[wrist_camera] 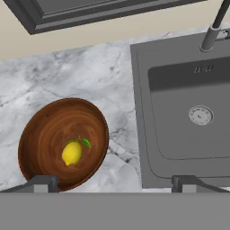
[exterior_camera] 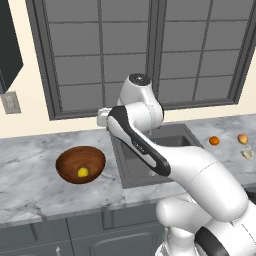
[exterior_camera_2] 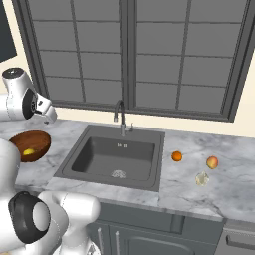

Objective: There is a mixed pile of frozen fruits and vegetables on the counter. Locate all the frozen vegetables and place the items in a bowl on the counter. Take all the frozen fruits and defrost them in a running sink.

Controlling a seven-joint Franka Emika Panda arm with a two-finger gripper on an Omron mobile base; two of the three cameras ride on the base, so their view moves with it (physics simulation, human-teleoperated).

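Above the table's left stretch, the claw (wrist_camera: pixel 115 182) hangs released over the bowl (wrist_camera: pixel 42 134), where the yellow piece (wrist_camera: pixel 71 153) lies. Next, I judge, comes the whitish lump (exterior_camera_2: pixel 201 178) right of the sink (exterior_camera_2: pixel 99 159), beside both orange fruits (exterior_camera_2: pixel 177 156).

Lemon (wrist_camera: pixel 71 153) in bowl (wrist_camera: pixel 42 134), left of sink (wrist_camera: pixel 179 148).

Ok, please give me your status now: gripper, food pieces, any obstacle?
Gripper open, empty, above bowl. Yellow piece in bowl. Whitish lump, orange ball, peach ball on counter right of sink. No obstacle.
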